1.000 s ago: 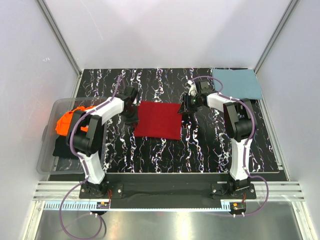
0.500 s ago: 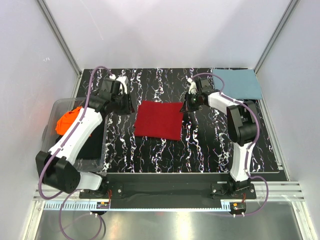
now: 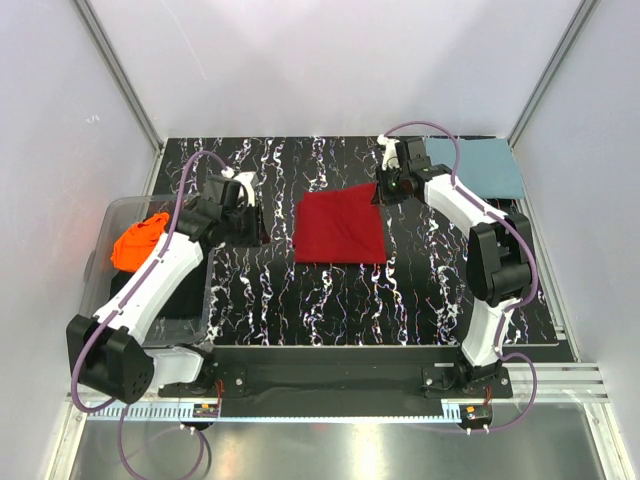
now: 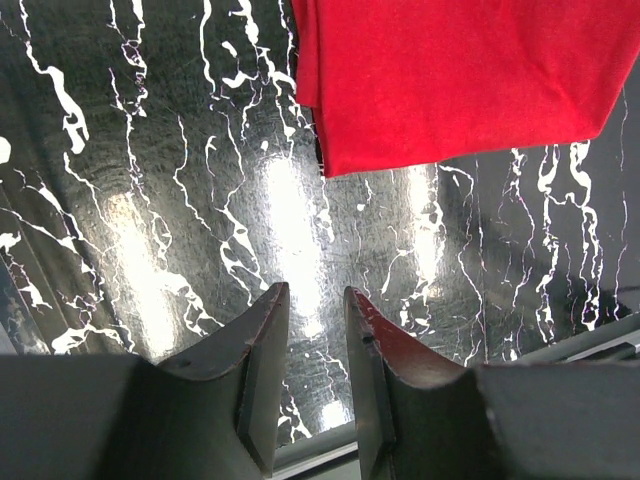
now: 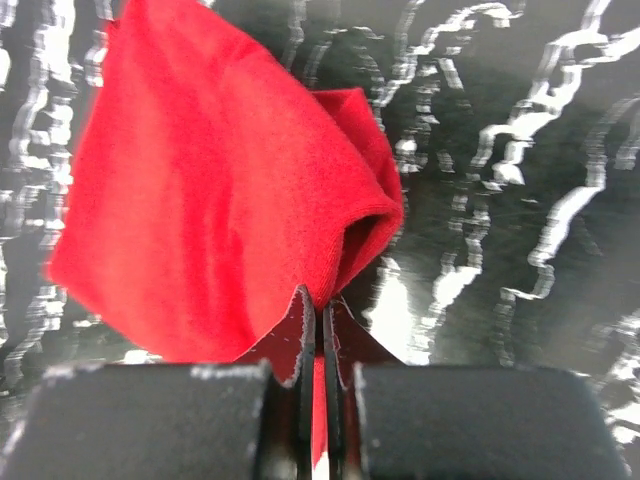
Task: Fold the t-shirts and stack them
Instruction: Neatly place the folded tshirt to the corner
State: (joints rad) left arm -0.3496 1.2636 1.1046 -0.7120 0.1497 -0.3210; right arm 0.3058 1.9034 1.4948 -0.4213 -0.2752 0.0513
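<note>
Pinching the upper-right corner of the red t-shirt [image 3: 340, 230] near frame centre, the right gripper [image 3: 385, 190] was clamped shut on it. The left gripper [image 4: 315, 295] hung part-open and empty, centre-left. Carrying it low toward the teal t-shirt [image 3: 480, 165], upper right, would likely preserve its folds.

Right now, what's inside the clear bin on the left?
In the bin, a crumpled orange t-shirt sits at the far end, with something dark under it. The left arm crosses over the bin, so the rest of its contents are hidden.
</note>
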